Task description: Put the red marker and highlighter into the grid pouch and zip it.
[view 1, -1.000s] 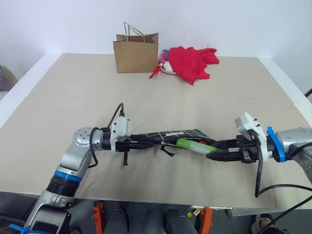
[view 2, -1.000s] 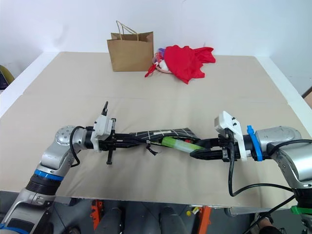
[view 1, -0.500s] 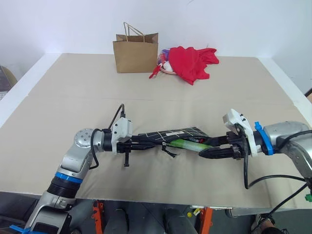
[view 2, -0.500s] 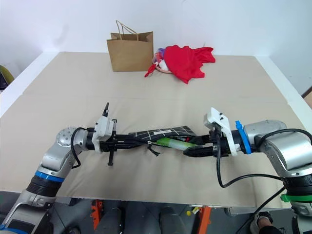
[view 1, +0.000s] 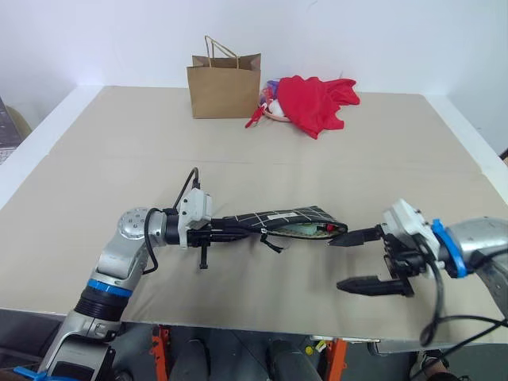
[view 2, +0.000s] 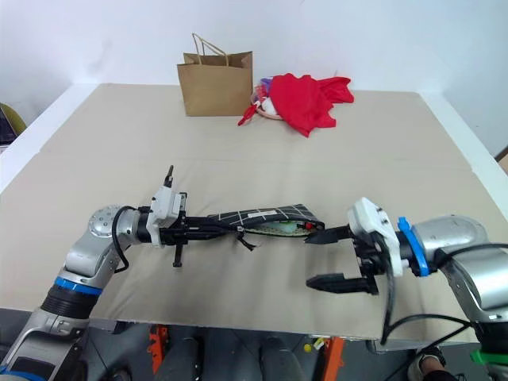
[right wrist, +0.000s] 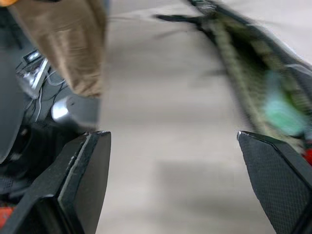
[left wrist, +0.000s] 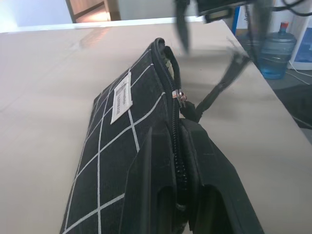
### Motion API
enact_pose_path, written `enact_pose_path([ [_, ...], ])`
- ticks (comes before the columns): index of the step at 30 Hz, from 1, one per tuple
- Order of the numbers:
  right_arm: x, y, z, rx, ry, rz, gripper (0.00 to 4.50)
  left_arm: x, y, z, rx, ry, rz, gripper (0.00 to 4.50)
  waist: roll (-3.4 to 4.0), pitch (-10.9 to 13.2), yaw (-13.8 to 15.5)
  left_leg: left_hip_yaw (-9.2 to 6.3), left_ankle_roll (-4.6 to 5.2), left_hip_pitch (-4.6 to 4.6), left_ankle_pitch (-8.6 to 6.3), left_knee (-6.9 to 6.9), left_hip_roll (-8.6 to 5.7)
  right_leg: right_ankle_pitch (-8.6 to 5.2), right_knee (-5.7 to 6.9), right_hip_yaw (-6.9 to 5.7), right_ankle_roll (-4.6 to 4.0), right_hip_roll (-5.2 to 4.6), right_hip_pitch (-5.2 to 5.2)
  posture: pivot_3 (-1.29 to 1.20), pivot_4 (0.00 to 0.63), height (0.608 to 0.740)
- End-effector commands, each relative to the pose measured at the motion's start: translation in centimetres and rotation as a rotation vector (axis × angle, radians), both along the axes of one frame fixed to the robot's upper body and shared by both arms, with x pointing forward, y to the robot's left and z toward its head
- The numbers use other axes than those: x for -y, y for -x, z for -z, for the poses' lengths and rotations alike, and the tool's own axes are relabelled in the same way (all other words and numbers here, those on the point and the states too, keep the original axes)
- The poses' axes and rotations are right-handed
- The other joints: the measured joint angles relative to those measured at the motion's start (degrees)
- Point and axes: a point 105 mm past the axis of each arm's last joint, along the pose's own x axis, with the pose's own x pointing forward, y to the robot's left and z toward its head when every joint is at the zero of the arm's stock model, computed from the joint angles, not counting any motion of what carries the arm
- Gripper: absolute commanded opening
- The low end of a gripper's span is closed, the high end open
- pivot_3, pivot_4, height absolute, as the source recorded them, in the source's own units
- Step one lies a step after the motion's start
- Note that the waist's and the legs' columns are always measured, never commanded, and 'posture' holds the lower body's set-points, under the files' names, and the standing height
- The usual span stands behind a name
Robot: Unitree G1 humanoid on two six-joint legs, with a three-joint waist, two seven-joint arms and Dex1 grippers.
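The grid pouch (view 1: 286, 220) hangs level just above the table, its mouth open toward my right side. My left gripper (view 1: 236, 231) is shut on the pouch's left end, along the zipper edge (left wrist: 175, 146); the zipper pull (left wrist: 181, 96) sits midway along. Inside the mouth lie the light green highlighter (view 1: 305, 229) and a red bit of the red marker (view 1: 321, 228). My right gripper (view 1: 344, 260) stands open just right of the mouth, holding nothing. In the right wrist view its fingers (right wrist: 87, 165) are spread wide, with the highlighter (right wrist: 282, 109) showing inside the pouch.
A brown paper bag (view 1: 224, 86) and a heap of red cloth (view 1: 313, 99) stand at the back of the tan table (view 1: 119, 159). The table's front edge (view 1: 238, 317) runs close below both arms.
My right gripper let go of the highlighter, opened wide and drew back from the pouch mouth. The highlighter, which stuck out before, now lies inside. The left gripper stayed put.
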Motion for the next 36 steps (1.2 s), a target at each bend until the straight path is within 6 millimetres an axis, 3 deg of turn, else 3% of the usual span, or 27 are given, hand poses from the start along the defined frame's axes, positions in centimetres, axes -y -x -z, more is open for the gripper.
enact_pose_path([
  [1,-2.1,0.0,-2.3,0.305,-0.088,-0.091,4.45,-0.4,-0.4,-1.4,0.037,0.027,-0.003,0.0,-0.07,0.04,-0.39,0.0,0.0,0.07,0.0,-0.01,0.0,0.02,0.02,0.0,-0.02,0.01,0.03,0.0,0.15,0.74],
  [4,-4.1,-1.7,-2.8,0.505,-0.138,-0.08,4.45,-0.2,-0.4,-1.6,0.036,0.033,0.007,0.0,-0.06,0.05,-0.74,0.0,-0.06,0.12,0.06,-0.01,0.01,0.11,0.05,0.0,-0.04,0.03,0.04,0.0,0.15,0.74],
  [8,-6.2,-3.4,-2.7,0.649,-0.176,-0.072,4.45,0.3,-0.1,-1.8,0.034,0.043,0.022,0.0,-0.15,0.09,-0.64,-0.01,-0.33,0.12,0.24,-0.03,0.01,0.19,0.05,0.0,0.0,0.03,0.05,0.0,0.15,0.74],
  [17,-8.7,-3.1,-1.0,0.752,-0.189,-0.24,4.45,0.5,-0.1,-2.1,0.039,0.047,0.022,0.0,-0.18,0.11,0.06,-0.04,-0.37,0.08,0.24,-0.17,0.01,0.11,0.04,-0.01,-0.03,0.02,0.02,0.0,0.15,0.74],
  [22,-9.2,-2.8,-0.4,0.758,-0.198,-0.285,2.27,0.5,-0.1,-2.2,0.043,0.045,0.015,0.0,-0.18,0.11,0.06,-0.04,-0.38,0.08,0.25,-0.14,0.01,0.12,0.04,-0.01,-0.03,0.01,0.03,0.0,0.15,0.74],
  [26,-9.4,-3.0,-0.2,0.757,-0.197,-0.29,0.27,0.5,-0.1,-2.2,0.044,0.045,0.013,0.0,-0.18,0.11,0.06,-0.04,-0.39,0.1,0.26,-0.13,0.01,0.14,0.05,0.0,-0.05,0.01,0.04,0.0,0.15,0.74],
  [27,-9.4,-3.1,-0.2,0.759,-0.197,-0.289,0.12,0.5,-0.1,-2.1,0.044,0.045,0.013,0.0,-0.18,0.11,0.06,-0.04,-0.39,0.1,0.26,-0.13,0.01,0.14,0.05,0.0,-0.05,0.01,0.04,0.0,0.15,0.74],
  [36,-8.6,-3.9,-1.5,0.776,-0.216,-0.209,0.12,0.4,0.0,-2.1,0.04,0.042,0.009,0.0,-0.18,0.11,0.06,-0.04,-0.39,0.09,0.26,-0.13,0.01,0.14,0.05,-0.01,-0.05,0.01,0.04,0.0,0.15,0.74],
])
